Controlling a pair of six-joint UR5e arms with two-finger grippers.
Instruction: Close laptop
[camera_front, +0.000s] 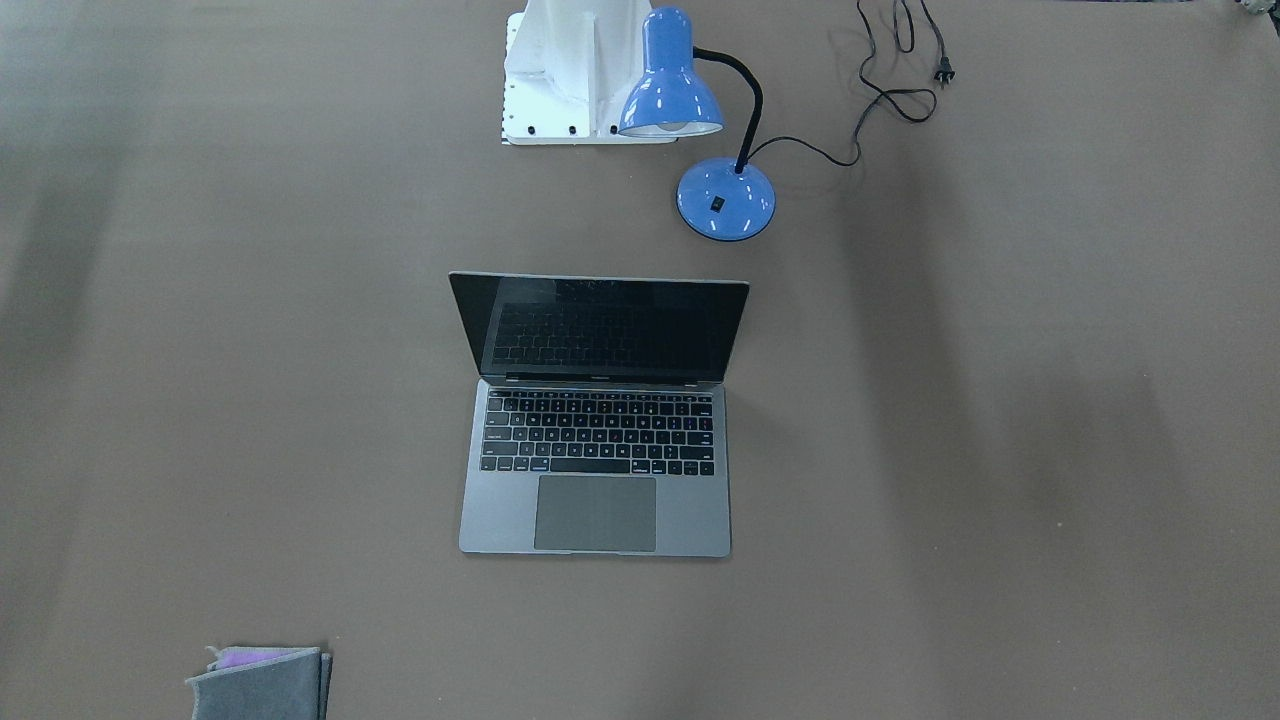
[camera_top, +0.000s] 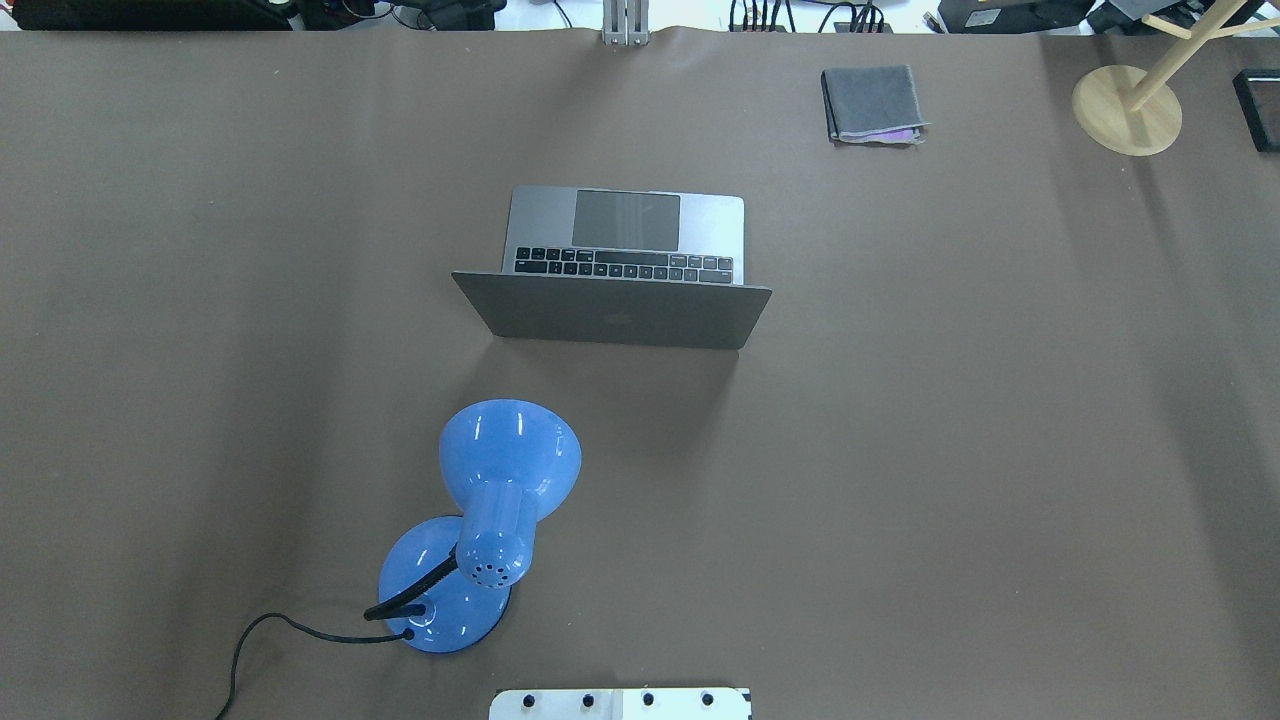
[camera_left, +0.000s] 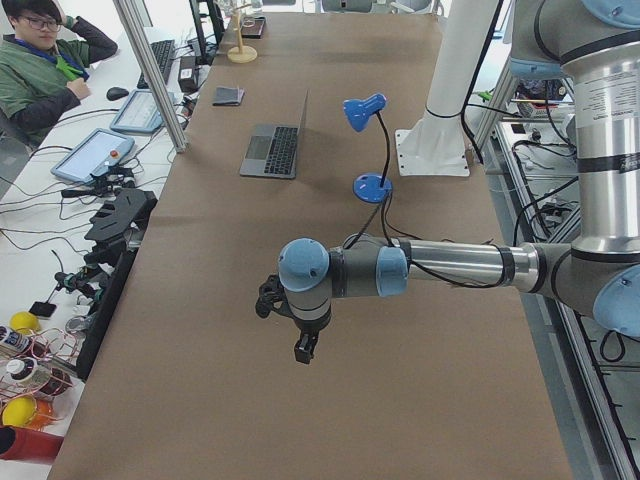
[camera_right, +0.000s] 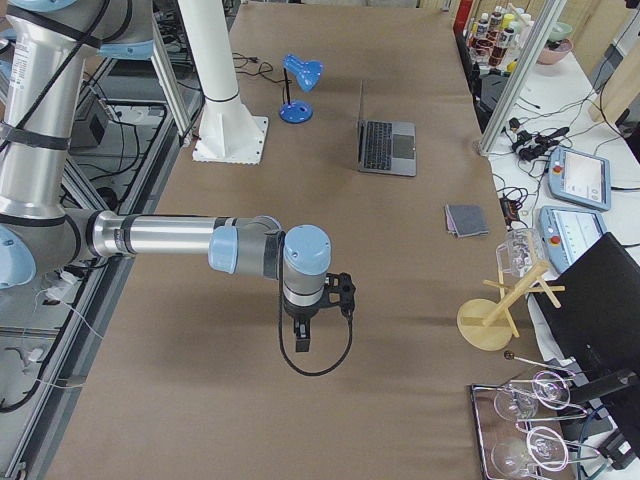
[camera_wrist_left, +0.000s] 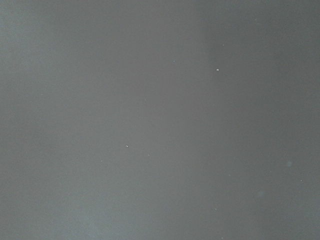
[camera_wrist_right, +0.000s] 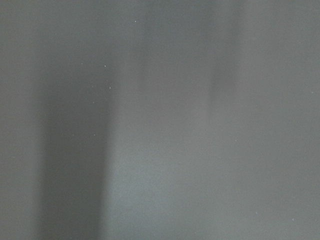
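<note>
The laptop (camera_front: 596, 505) is sitting open on the brown table (camera_front: 1000, 450), its lid standing upright with the black screen facing away from the robot's base. It is lying well apart from both grippers, roughly between them along the table's length.

The left gripper (camera_left: 303, 350) is hanging above bare table near the robot's left end, pointing down; it is showing only in the side view, so I cannot tell whether its jaws are parted or closed. The right gripper (camera_right: 301, 340) is hanging likewise near the opposite end, and its state I cannot tell either. Both wrist cameras are showing only plain table surface.

A blue desk lamp (camera_front: 726, 200) is standing far beyond the left gripper, just on the robot's side of the laptop. A grey pouch (camera_top: 872, 100) is lying beyond the right gripper, nearer to it than the laptop is
</note>
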